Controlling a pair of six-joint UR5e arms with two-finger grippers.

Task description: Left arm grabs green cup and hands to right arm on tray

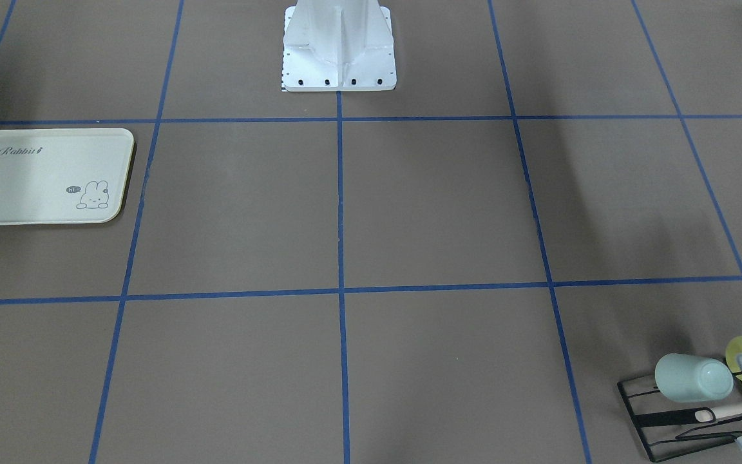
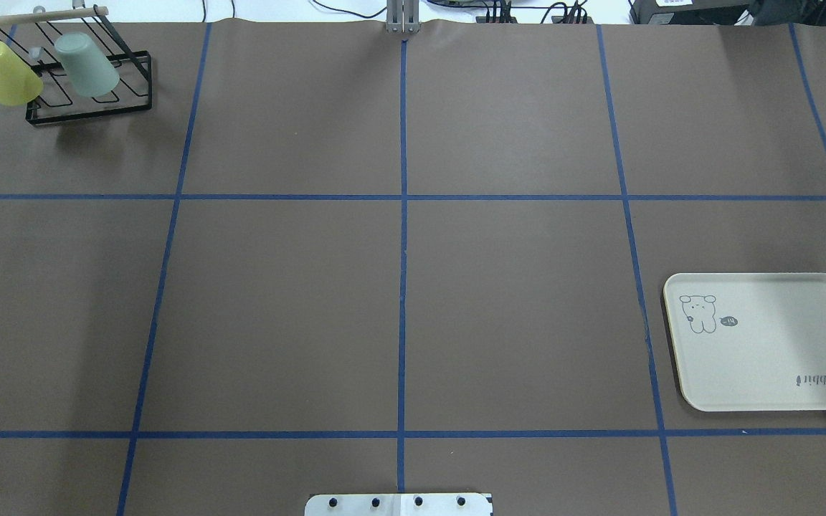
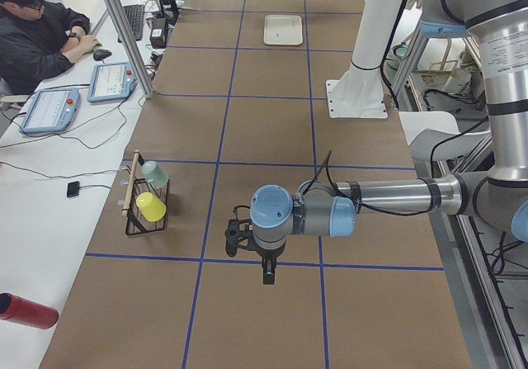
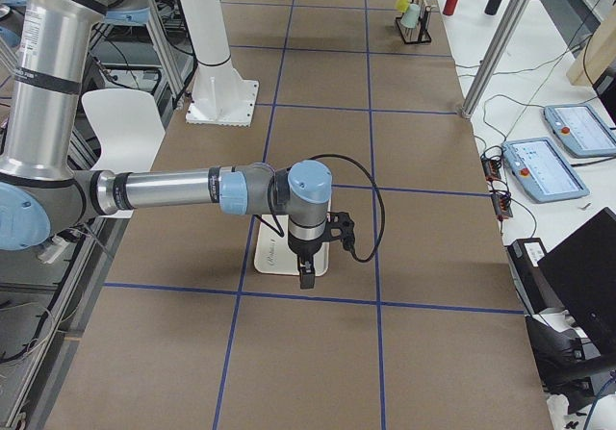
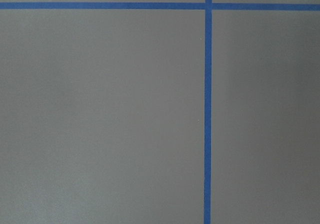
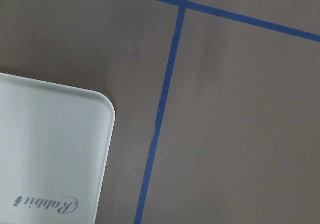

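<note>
I keep my eye on the black wire rack with its wooden rail, out at the far corner of the table on the robot's left side. The pale mint-green plastic tumbler, the green cup, sits on that rack's prongs. It is slanted rather than upright, its long axis leaning across the wires, and what looks like its closed end is turned toward the operators' side. Just beside it on the same rack is a yellow-green plastic cup.

The left gripper hangs pointing down over bare table, well apart from the rack and on its robot side. To my mind it must reach outward, away from the robot's base, and meet the tilted cup across its slanted body. From where it shows, I cannot tell how wide its fingers stand.

The cream rectangular tray with the bunny drawing lies far from the rack, along the table toward the robot's right. The right gripper hangs above its edge, and I cannot tell its opening either. The left arm is plainly the nearer one to the rack.
</note>
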